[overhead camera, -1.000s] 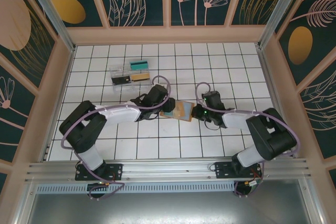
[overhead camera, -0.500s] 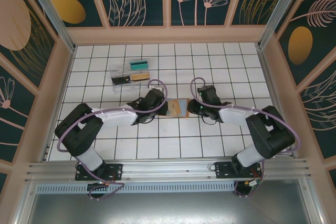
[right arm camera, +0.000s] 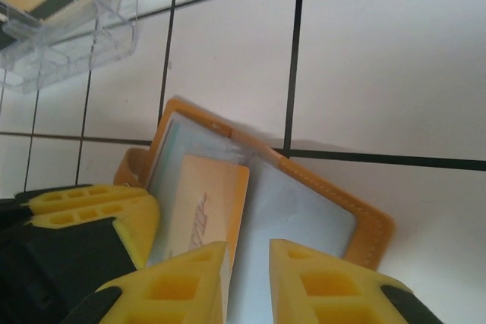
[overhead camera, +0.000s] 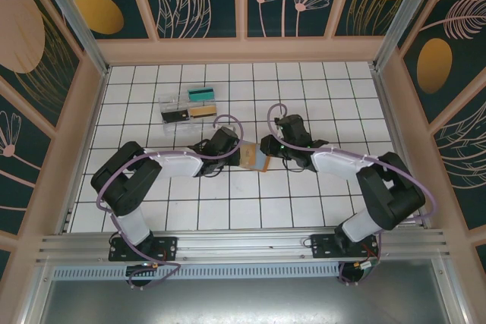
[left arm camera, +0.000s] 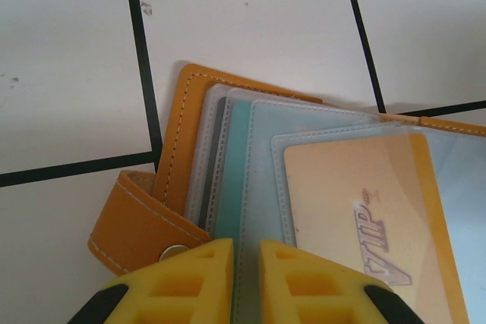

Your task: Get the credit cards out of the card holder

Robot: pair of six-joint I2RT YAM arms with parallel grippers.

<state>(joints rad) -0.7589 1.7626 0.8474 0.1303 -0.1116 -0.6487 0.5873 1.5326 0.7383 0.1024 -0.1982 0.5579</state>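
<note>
From above: at the middle of the white-tiled, black-gridded worktop (overhead camera: pixel 319 96), one small flat orange-brown leather-like card holder (overhead camera: pixel 254 158), opened out, long axis running left to right between the two arms, slightly tilted. At its left end the left gripper (overhead camera: pixel 238 154), at its right end the right gripper (overhead camera: pixel 266 154), only the left touching it, the right still open above it. Well apart, toward the far left, one clear plastic tray (overhead camera: pixel 188 104) of teal, black and tan pieces. From the left wrist: yellow ribbed fingers (left arm camera: pixel 190 278) nearly together, clenched on the near edge of the card holder, where its clear plastic sleeves (left arm camera: pixel 258 134) begin, just beside the orange snap strap (left arm camera: pixel 137 225). About four sleeves fanned in a stack; in the top one, one pale orange card printed "VIP" (left arm camera: pixel 357 210); beneath, a teal sheet (left arm camera: pixel 235 157), card or not impossible to tell. From the right wrist: right fingers (right arm camera: pixel 182 278) a narrow gap apart, above the near edge of the top sleeve, the card (right arm camera: pixel 205 202) straight ahead, its near corner just at the gap, long axis pointing away; not yet grasping. Left fingers (right arm camera: pixel 99 210) on the holder's left edge. Likely next: a pull along the card's long axis, toward the right arm, against the left arm's hold.
</note>
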